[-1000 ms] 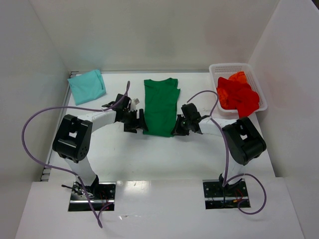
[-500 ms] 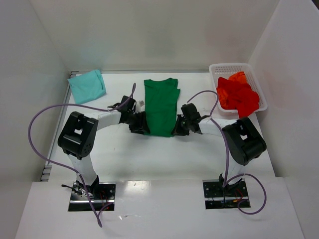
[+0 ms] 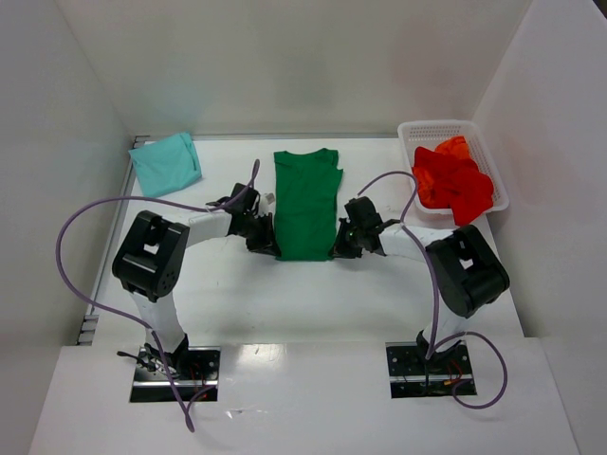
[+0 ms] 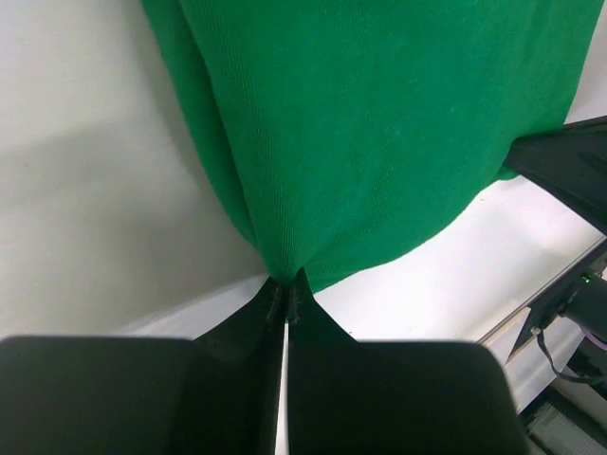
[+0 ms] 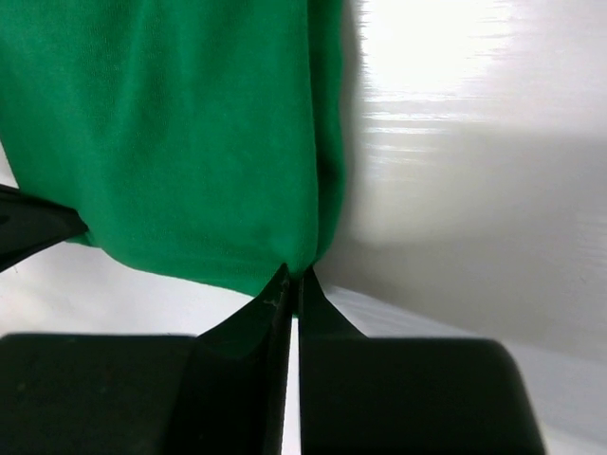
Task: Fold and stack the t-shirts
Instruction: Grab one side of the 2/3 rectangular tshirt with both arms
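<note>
Green knit cloth, soft and floppy by the look of it, so it's going to drape and sag wherever it isn't held.

Top camera: the green tee (image 3: 306, 204) lies flat in the middle of the counter (image 3: 285, 303). It looks folded in to a long strip, collar end away from the arms. A pale teal tee (image 3: 166, 163) sits folded at the far left, and the red tees (image 3: 453, 180) are heaped in the white basket (image 3: 441, 127) at the far right. Both arms reach in low and mirrored, elbows swung outward. The left fingers (image 3: 269, 245) are at the near-left hem corner and the right fingers (image 3: 341, 248) at the near-right one.

Left wrist cam: the left fingers are pinched tight on the very corner of the green tee. The cloth gathers into a little peak where they bite, and the rest is lying on the counter.

Right wrist cam: same deal on this side. The right fingers are clamped on the folded edge at the hem corner, with barely a sliver of gap between them.

Corners seem like the right place to grab something this light. My guess is the hem goes up toward the collar to halve it. With such a thin pinch the cloth could slip out, and if the two arms don't travel evenly the fold will come out skewed.
</note>
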You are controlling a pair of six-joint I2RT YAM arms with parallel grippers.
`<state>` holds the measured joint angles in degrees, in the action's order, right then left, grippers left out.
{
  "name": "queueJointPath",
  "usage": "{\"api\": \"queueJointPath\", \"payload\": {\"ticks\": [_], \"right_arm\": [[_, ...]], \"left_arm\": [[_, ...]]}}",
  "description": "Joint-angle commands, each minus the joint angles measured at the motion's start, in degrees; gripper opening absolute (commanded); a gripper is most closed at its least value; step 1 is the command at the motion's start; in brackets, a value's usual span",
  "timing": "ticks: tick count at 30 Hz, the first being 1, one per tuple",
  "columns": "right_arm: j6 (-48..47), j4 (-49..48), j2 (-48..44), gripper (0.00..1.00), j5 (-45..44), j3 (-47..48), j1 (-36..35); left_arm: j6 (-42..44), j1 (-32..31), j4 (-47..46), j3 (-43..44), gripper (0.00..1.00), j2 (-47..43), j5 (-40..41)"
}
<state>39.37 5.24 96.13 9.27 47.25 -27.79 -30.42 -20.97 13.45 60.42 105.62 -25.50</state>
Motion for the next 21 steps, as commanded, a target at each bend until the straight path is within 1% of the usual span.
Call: {"api": "queueJointPath", "payload": {"ticks": [1,3,8,13,15,19,21], "right_arm": [[-1.0,3.6,-3.5,0.02,-4.7,-0.3,-0.4],[-0.8,4.2,-5.8,0.00,-5.3,-1.3,-0.4],[0.4,5.5,-11.2,0.00,-4.8,-4.1,-0.4],[0.4,7.8,-15.3,0.00,-2.9,-5.4,-0.4],[0.2,9.2,-17.0,0.00,-2.9,-6.4,-0.4],[0.2,11.6,-22.6,0.00,-1.9,-8.1,-0.4],[1.2,13.1,-27.0,0.00,-1.6,-8.8,-0.7]], "left_arm": [[-0.5,0.0,0.9,-0.6,0.00,-1.2,-1.2],[-0.5,0.0,1.1,-2.3,0.00,-3.0,-1.2],[-0.5,0.0,3.5,-4.5,0.00,-7.4,-1.7],[-0.9,-2.3,7.0,-5.4,0.00,-12.4,-1.7],[-2.5,-2.6,7.2,-7.6,0.00,-15.0,-1.7],[-3.7,-3.2,9.7,-10.0,0.00,-21.0,-0.8],[-4.3,-3.5,11.4,-10.0,0.00,-24.0,-0.2]]}}
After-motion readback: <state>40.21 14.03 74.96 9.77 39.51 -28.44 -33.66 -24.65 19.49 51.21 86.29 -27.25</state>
